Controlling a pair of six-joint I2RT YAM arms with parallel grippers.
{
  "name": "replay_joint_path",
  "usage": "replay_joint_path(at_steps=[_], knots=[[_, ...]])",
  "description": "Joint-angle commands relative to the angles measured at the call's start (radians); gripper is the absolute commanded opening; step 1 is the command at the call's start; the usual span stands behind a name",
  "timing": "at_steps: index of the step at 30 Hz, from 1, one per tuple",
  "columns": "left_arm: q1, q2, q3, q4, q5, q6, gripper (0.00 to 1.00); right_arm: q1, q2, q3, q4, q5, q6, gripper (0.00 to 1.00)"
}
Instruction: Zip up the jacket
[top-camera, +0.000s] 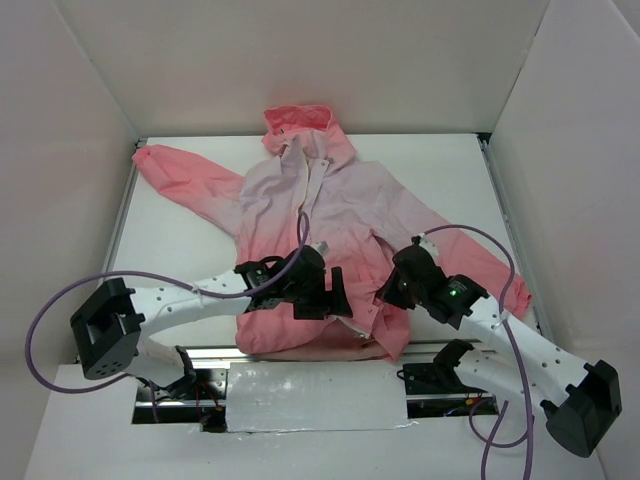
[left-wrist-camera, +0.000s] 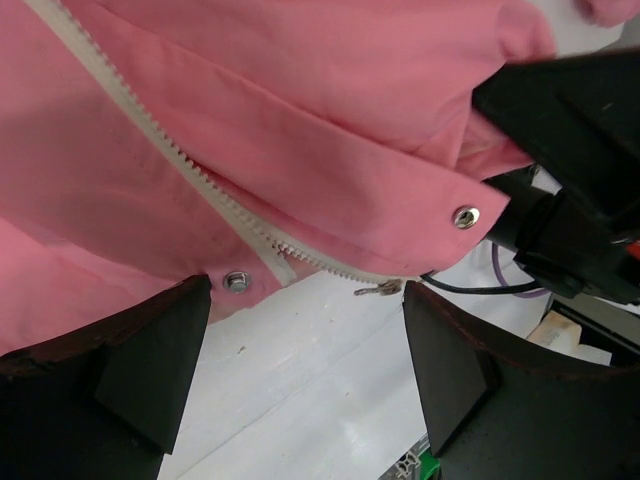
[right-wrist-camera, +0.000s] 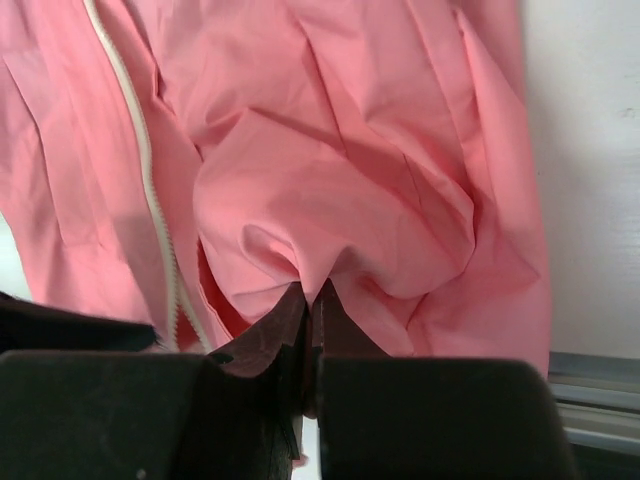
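The jacket (top-camera: 330, 215) lies flat on the white table (top-camera: 180, 240), hood away from me, coral at the hem and pale across the chest. Its white zipper (left-wrist-camera: 170, 145) runs diagonally down to the hem in the left wrist view. A small metal zipper pull (left-wrist-camera: 378, 289) sits at the hem edge by the right finger. My left gripper (left-wrist-camera: 308, 292) stands open at the hem, with bare table between its fingers. My right gripper (right-wrist-camera: 312, 292) is shut on a raised fold of pink fabric on the lower right front panel, to the right of the zipper (right-wrist-camera: 150, 200).
Two metal snaps (left-wrist-camera: 236, 282) (left-wrist-camera: 465, 215) sit on the hem corners. The right arm's black gripper body (left-wrist-camera: 570, 200) is close beside my left gripper. White walls (top-camera: 60, 120) box in the table on three sides. Purple cables (top-camera: 40, 320) loop off both arms.
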Motion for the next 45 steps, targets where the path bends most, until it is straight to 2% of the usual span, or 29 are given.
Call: replay_joint_path(at_steps=[1,7,12,19,29,33,42,44,45], knots=[[-0.045,0.038,0.071,0.035,-0.008,-0.035,0.9,-0.018,0.001,0.062,-0.008,0.084,0.068,0.0],[-0.054,0.072,0.096,0.046,-0.018,-0.047,0.87,-0.089,-0.039,0.1,-0.021,0.058,0.046,0.0],[-0.054,0.093,0.103,0.071,-0.047,-0.041,0.86,-0.128,-0.076,0.131,-0.017,-0.025,0.042,0.0],[-0.054,0.135,0.14,0.149,-0.064,-0.021,0.88,-0.139,-0.081,0.161,-0.011,-0.119,0.042,0.0],[-0.056,0.149,0.146,0.233,-0.087,-0.027,0.87,-0.161,-0.094,0.155,-0.014,-0.156,0.039,0.0],[-0.054,0.143,0.122,0.259,-0.096,-0.04,0.84,-0.178,-0.093,0.155,-0.008,-0.165,0.034,0.0],[-0.054,0.163,0.123,0.281,-0.146,-0.02,0.73,-0.23,-0.084,0.122,0.08,-0.333,0.06,0.0],[-0.054,0.169,0.125,0.279,-0.154,-0.014,0.74,-0.234,-0.084,0.118,0.095,-0.37,0.063,0.0],[-0.054,0.172,0.125,0.307,-0.156,-0.012,0.79,-0.245,-0.082,0.12,0.098,-0.384,0.066,0.0]])
